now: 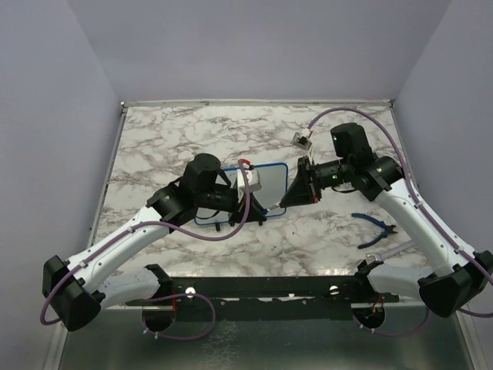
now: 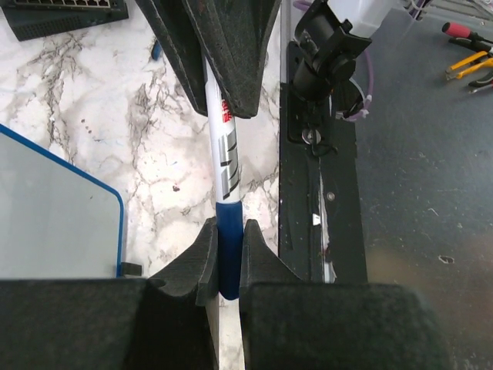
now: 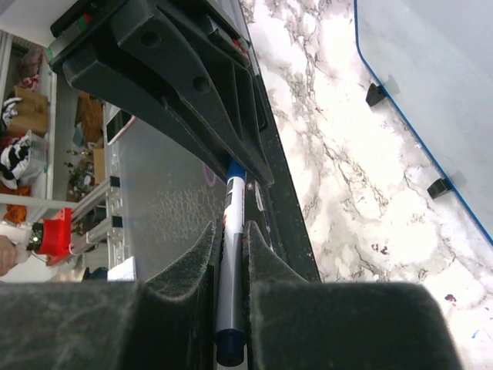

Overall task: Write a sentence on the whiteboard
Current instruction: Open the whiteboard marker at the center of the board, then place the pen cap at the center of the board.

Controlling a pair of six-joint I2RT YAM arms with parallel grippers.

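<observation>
The whiteboard, white with a thin blue frame, lies mid-table under both grippers. It also shows in the left wrist view and the right wrist view, with its black feet. No writing shows on the parts I can see. A white marker with a blue cap is held level between the two grippers, just off the board's near right corner. My left gripper is shut on the cap end. My right gripper is shut on the marker's barrel. In the top view the grippers meet tip to tip, left and right.
Blue-handled pliers lie on the marble table at the right. A small white camera sits on the right gripper. A dark block sits at the top left of the left wrist view. The black front rail runs along the near edge.
</observation>
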